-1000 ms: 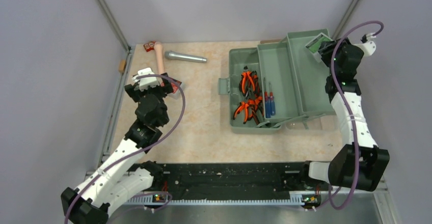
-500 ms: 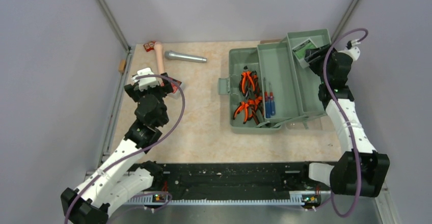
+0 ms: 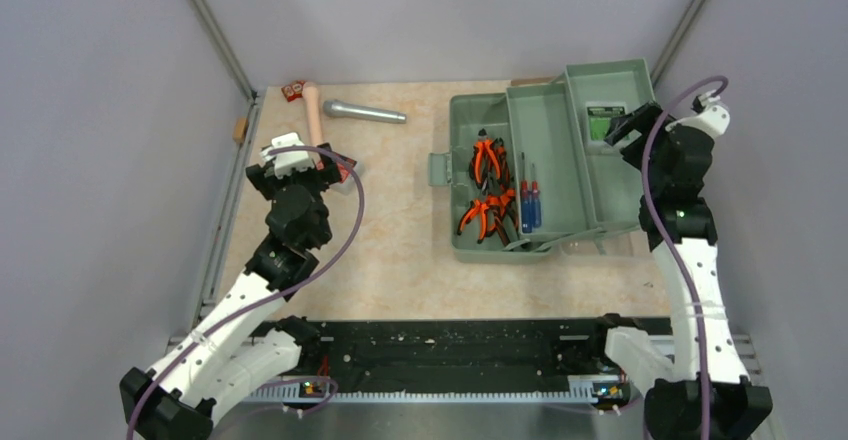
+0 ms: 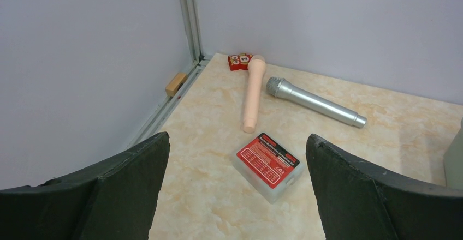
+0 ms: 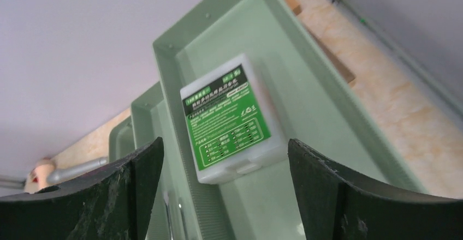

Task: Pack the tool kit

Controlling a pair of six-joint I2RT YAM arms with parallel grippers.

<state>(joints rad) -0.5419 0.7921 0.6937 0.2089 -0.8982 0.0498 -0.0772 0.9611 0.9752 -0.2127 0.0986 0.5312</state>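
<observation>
The sage-green toolbox (image 3: 455, 150) stands open at the right, its inner tray (image 3: 625, 185) swung out. Orange-and-black pliers (image 3: 487, 160) and blue and red screwdrivers (image 3: 528, 205) lie in the box. The small green box (image 3: 603, 120) lies flat in the tray's far end. My right gripper (image 3: 630, 125) is open and empty just beside it; in the right wrist view my gripper (image 5: 225, 142) hangs above the green box (image 5: 232, 120). The small red box (image 4: 268, 160) lies on the table ahead of my open, empty left gripper (image 4: 237, 139), which shows in the top view (image 3: 285, 155).
A silver microphone (image 3: 364, 112), a beige cylinder (image 3: 313, 120) and a small red block (image 3: 293, 90) lie at the far left. A wooden block (image 3: 240, 130) sits by the left rail. Grey walls enclose the table closely on three sides.
My right gripper carried the green box over the tray, let it go and drew back. The box now lies in the tray. The left arm has not moved.
</observation>
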